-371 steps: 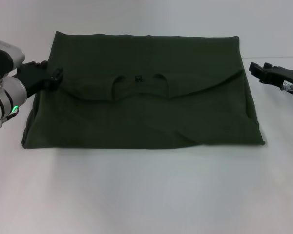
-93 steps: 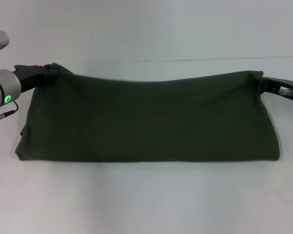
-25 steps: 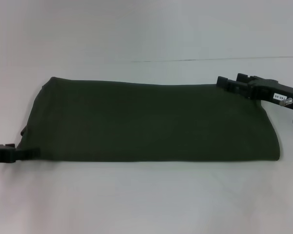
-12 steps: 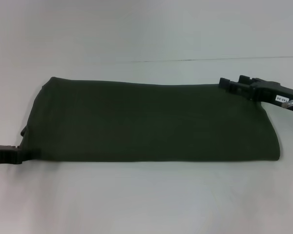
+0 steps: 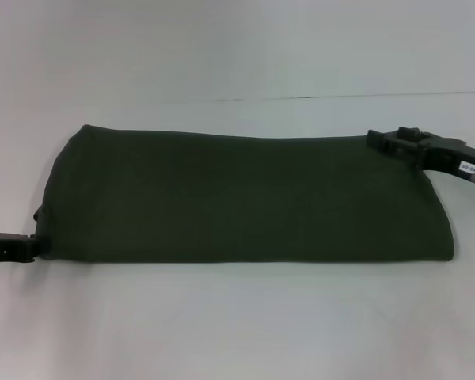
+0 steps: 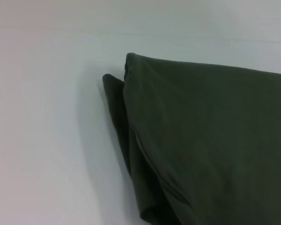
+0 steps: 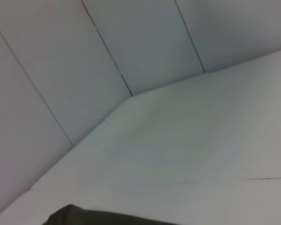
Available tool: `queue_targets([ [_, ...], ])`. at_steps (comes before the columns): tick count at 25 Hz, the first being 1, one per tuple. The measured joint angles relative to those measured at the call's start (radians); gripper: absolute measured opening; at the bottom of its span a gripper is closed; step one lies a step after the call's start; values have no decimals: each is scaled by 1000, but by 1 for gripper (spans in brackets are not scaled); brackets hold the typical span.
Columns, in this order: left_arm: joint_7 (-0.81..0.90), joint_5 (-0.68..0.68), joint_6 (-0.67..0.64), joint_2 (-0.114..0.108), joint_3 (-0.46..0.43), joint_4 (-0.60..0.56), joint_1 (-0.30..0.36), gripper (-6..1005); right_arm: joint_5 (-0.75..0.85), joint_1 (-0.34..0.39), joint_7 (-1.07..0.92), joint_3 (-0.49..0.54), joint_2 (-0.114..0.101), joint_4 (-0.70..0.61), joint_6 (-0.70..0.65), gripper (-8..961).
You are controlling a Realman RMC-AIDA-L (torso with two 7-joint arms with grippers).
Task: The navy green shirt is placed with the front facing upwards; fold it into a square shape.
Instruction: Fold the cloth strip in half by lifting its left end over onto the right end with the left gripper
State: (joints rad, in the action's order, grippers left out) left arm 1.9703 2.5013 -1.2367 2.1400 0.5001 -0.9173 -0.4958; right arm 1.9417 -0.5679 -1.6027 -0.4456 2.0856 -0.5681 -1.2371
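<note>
The navy green shirt (image 5: 245, 198) lies on the white table as a long, smooth folded strip running left to right. No lettering or neckline shows. My left gripper (image 5: 33, 247) is low on the table at the strip's near-left corner, touching its edge. The left wrist view shows the layered left end of the shirt (image 6: 215, 150) up close. My right gripper (image 5: 386, 139) hovers at the far-right corner with its fingers apart and nothing between them. Only a sliver of the shirt (image 7: 84, 218) shows in the right wrist view.
The white table (image 5: 237, 324) reaches well in front of the strip and behind it to a thin seam line (image 5: 301, 97). Pale wall panels (image 7: 145, 47) rise beyond the table.
Earlier both grippers carried the far edge forward, folding the shirt into a strip. Over the last second the left gripper stayed at the near-left corner. The right gripper drifted right.
</note>
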Motion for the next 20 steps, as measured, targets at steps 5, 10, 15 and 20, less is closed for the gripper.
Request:
queue_targets([
  [5,1,-4,-10,-2,0,-1,1,18,0,49,3,-9,-14,-38,-58,911],
  [10,-6,-7,-25,0,0,-5,4,14,115,155,-4,-20,-18,-182,-120,910],
  [15,-7,-52,-50,1,-3,-9,5,13,138,246,11,-9,-15,-236,-141,910],
  [20,-7,-87,-101,-2,-10,-15,7,14,172,271,19,-9,-19,-232,-144,909],
])
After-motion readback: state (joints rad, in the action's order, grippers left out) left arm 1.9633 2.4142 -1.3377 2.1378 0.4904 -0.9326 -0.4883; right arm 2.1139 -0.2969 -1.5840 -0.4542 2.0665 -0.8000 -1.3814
